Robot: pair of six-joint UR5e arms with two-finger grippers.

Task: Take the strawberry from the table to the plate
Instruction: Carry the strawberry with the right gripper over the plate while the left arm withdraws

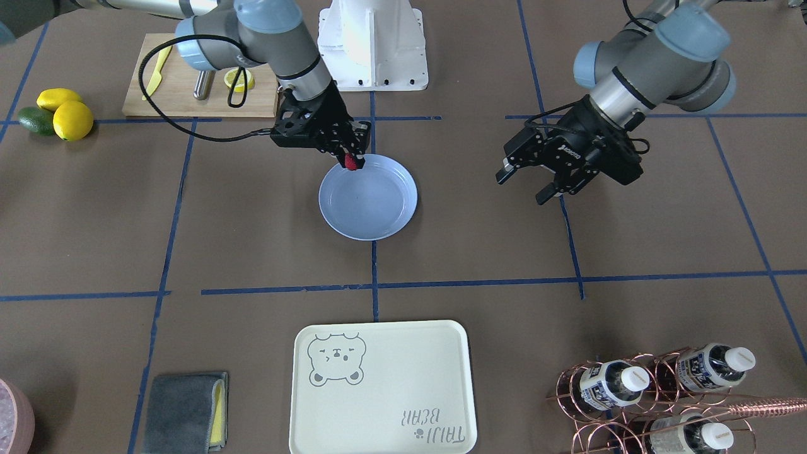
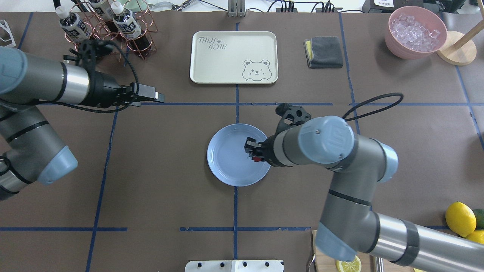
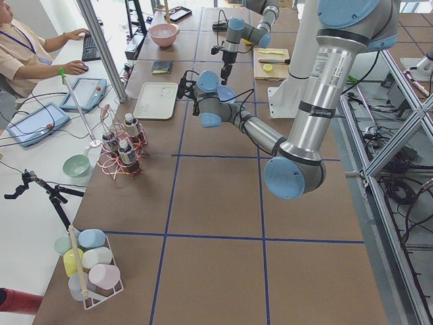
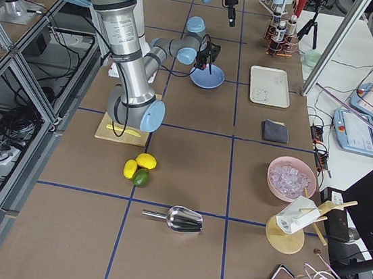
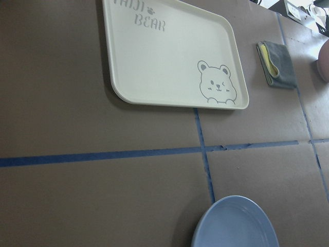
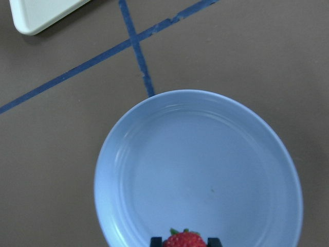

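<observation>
The small red strawberry (image 1: 350,162) (image 2: 257,159) (image 6: 184,240) hangs pinched in my right gripper (image 1: 351,159), just over the robot-side rim of the light-blue plate (image 1: 378,208) (image 2: 228,160) (image 6: 205,164). The plate lies mid-table on the brown paper-covered table (image 1: 252,221) and has nothing on it. In the right wrist view the berry sits between two dark fingertips at the bottom edge. My left gripper (image 1: 526,186) hovers open and holds nothing, well off to the plate's side. The left wrist view catches only part of the plate (image 5: 236,226).
A cream bear-print tray (image 1: 381,388) lies on the operators' side of the plate. A wooden cutting board (image 1: 189,88) with a lemon half, lemons (image 1: 72,120), a copper bottle rack (image 1: 662,391), a grey cloth (image 1: 186,410) and a pink ice bowl (image 2: 416,32) ring the table.
</observation>
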